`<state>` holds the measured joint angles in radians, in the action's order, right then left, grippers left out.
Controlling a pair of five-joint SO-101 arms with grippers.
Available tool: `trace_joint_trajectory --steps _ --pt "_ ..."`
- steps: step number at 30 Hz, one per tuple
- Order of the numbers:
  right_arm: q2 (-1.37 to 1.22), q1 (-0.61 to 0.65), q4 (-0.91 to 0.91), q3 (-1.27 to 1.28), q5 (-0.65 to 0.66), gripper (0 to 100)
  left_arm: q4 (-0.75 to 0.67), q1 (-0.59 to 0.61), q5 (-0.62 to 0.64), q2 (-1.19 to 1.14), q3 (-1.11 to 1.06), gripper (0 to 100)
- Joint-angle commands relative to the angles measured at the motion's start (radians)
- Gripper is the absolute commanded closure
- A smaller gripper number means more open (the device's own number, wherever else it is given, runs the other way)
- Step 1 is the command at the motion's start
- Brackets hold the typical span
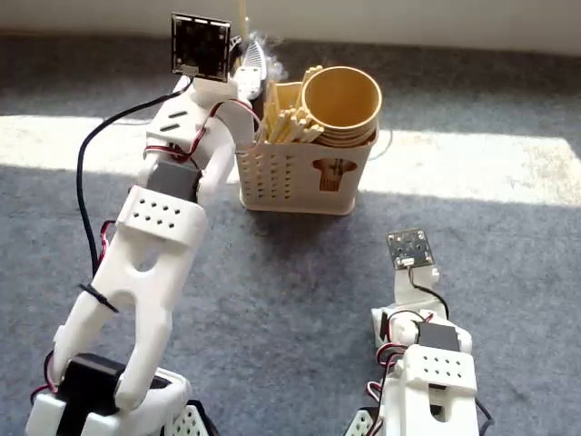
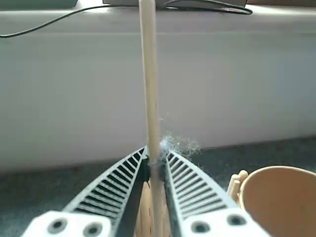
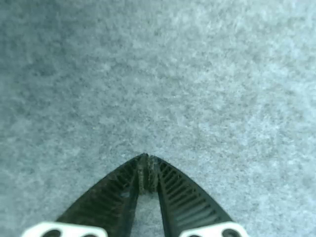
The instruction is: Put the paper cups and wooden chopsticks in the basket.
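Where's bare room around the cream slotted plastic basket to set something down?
Free: grey carpet in front of the cream plastic basket, and the sunlit strip right of it. Crowded: inside it, packed with tan paper cups and wooden chopsticks, and its left side, where the left gripper holds one upright chopstick.

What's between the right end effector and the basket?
Bare grey carpet, nothing else. The high view shows the stretch from the right end effector to the basket.
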<state>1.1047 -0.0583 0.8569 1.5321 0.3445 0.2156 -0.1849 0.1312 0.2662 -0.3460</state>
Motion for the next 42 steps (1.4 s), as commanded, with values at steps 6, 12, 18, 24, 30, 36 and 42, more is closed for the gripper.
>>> trace_joint_trajectory --steps 6,12,18,24,30,36,42 --pt "0.010 -0.013 -0.018 0.001 0.002 99.2 -0.018 -0.018 0.006 0.002 -0.125 99" --pt "0.010 -0.056 -0.019 -0.002 0.002 99.2 -0.017 -0.012 0.005 0.041 -0.251 96" --pt "0.010 -0.054 -0.019 -0.002 0.002 99.2 0.144 -0.018 0.009 0.137 -0.269 84" --pt "0.010 -0.054 -0.022 -0.002 0.002 99.2 0.350 -0.018 0.006 0.303 -0.223 81" --pt "0.010 -0.054 -0.022 -0.002 0.002 99.2 0.462 -0.016 0.005 0.495 -0.228 81" --pt "0.010 -0.058 -0.022 -0.002 0.002 99.2 0.582 -0.008 0.003 0.651 -0.268 81" --pt "0.010 -0.058 -0.021 -0.004 0.002 99.2 0.589 0.035 0.003 0.883 -0.407 81"
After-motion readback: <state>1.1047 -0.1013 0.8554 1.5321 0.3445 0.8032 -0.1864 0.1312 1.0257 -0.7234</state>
